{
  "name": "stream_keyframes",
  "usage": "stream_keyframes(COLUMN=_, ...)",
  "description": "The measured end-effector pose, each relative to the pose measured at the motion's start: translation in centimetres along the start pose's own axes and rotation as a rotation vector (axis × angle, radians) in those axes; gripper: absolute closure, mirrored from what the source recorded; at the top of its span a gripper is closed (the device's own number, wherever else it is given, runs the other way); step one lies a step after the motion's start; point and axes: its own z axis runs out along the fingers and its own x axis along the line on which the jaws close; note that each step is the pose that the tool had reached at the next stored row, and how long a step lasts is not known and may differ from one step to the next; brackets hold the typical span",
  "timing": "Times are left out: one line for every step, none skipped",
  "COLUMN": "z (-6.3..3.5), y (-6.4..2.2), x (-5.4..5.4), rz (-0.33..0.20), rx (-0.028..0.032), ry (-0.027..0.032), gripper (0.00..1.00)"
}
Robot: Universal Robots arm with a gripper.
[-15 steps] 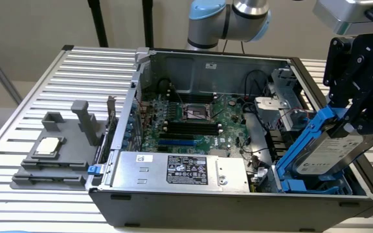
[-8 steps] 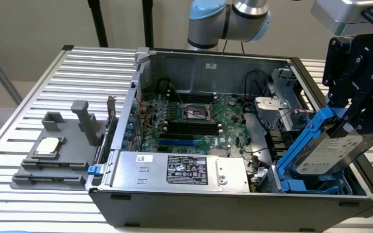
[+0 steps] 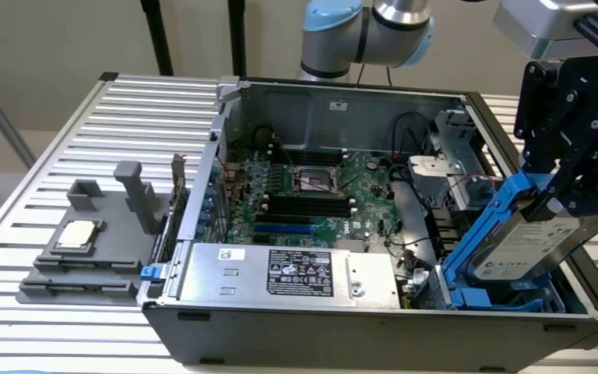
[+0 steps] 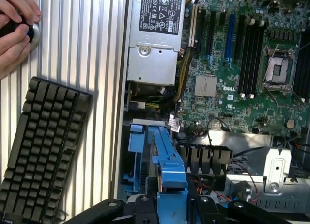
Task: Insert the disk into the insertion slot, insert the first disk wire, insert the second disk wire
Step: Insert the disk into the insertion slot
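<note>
My gripper [image 3: 567,196] is clamped on the upper end of the disk [image 3: 528,245], which hangs tilted beneath me in its blue carrier. I judge this to be the first step: the disk is going in but is not yet seated. Just below the disk's lower end lies the insertion slot [image 3: 486,300] with its blue rails; I cannot tell whether the two touch. Seating it would call for squaring the carrier to those rails. Farther from me sits the power-supply box [image 3: 289,273].
</note>
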Motion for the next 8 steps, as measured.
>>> stream_keyframes(z=0.03, y=0.01, x=0.00, rz=0.000, rx=0.0000, ry=0.0000, gripper=0.68)
stream_keyframes(z=0.05, y=0.02, x=0.00, rz=0.000, rx=0.0000, ry=0.0000, gripper=0.68)
stream_keyframes(z=0.07, y=0.02, x=0.00, rz=0.000, rx=0.0000, ry=0.0001, gripper=0.68)
stream_keyframes(z=0.09, y=0.02, x=0.00, rz=-0.001, rx=0.0000, ry=0.0001, gripper=0.68)
stream_keyframes(z=0.12, y=0.03, x=0.01, rz=-0.001, rx=-0.0001, ry=0.0000, gripper=0.68)
stream_keyframes(z=0.14, y=0.04, x=0.01, rz=-0.001, rx=0.0000, ry=-0.0001, gripper=0.68)
stream_keyframes(z=0.15, y=0.06, x=0.01, rz=-0.001, rx=0.0000, ry=-0.0002, gripper=0.68)
stream_keyframes(z=0.16, y=0.08, x=0.01, rz=-0.002, rx=0.0000, ry=-0.0002, gripper=0.68)
